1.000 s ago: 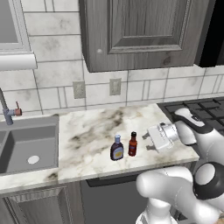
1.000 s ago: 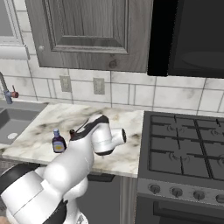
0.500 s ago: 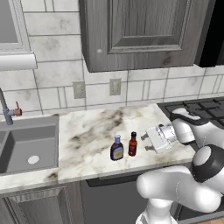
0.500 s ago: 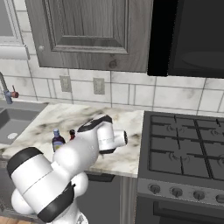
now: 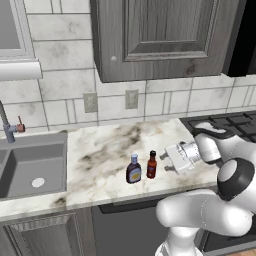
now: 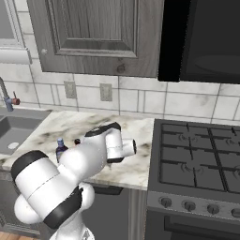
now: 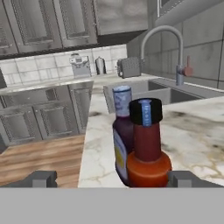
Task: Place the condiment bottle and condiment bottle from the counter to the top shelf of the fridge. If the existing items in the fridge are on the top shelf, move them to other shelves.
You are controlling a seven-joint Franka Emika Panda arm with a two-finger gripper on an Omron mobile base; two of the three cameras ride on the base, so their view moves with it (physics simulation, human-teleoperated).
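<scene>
— Where's the white two-finger gripper (image 5: 165,161) right now?

— Low over the marbled white stone counter (image 5: 100,155), lying sideways, its jaws spread wide with nothing between them. It points toward 9 o'clock in the left base view, straight at the two bottles.

— And the bottles themselves?

— Both upright near the counter's front edge. The small red sauce bottle with a black cap (image 5: 151,165) stands just beside the gripper, at its 9 o'clock. The squat dark-purple condiment bottle with a pale blue cap and yellow label (image 5: 133,169) stands at the red one's 9 o'clock, close beside it; I can't tell whether they touch.

— What does the hand camera give?

— The red bottle (image 7: 146,151) fills the middle, between the two dark fingertips (image 7: 41,178) at 6 o'clock. The purple bottle (image 7: 121,131) sits right behind it, partly hidden.

— Anything else around?

— A grey sink basin (image 5: 30,167) at 9 o'clock of the bottles, with a curved metal faucet (image 5: 9,127) behind it. A black gas stove (image 6: 197,164) lies at 3 o'clock, and dark grey wooden wall cabinets (image 5: 160,35) hang at 12.
</scene>
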